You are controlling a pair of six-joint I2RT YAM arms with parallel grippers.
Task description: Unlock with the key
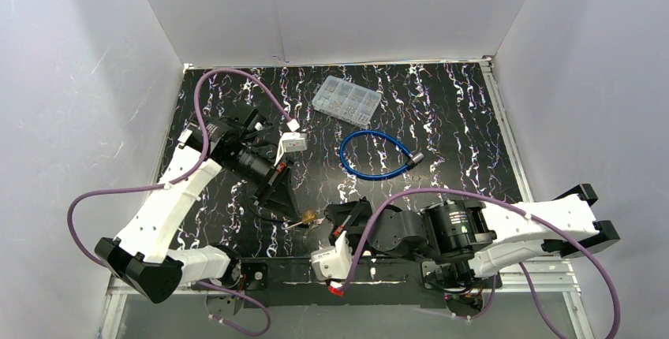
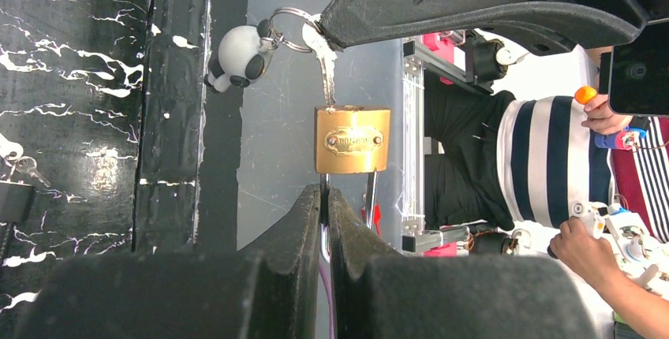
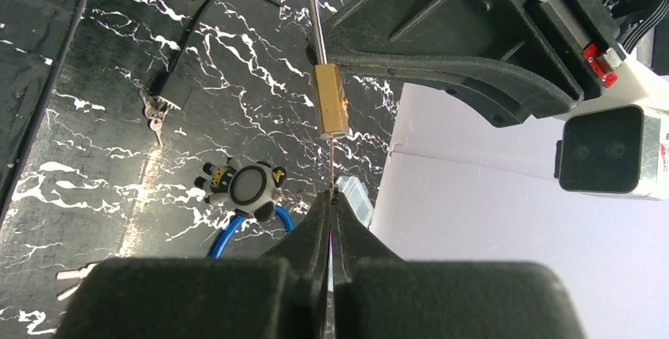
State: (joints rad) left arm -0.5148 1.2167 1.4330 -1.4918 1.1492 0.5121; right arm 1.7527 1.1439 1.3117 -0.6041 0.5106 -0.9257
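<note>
The left pincer (image 2: 324,195) pinches the shackle (image 2: 370,191) of the padlock (image 2: 353,139); the right pincer (image 3: 330,202) pinches the key (image 2: 327,79) seated in its underside.

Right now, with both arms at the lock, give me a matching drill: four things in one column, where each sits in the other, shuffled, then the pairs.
Things:
1. padlock
2. key
3. blue cable
4. clear parts box

Places:
A. lying in a loop on the table
B. near the table's far edge
C. blade in the lock, head pinched by the right gripper
D. shackle pinched by the left gripper

Pairs: 1-D, 2-C, 3-A, 4-B
</note>
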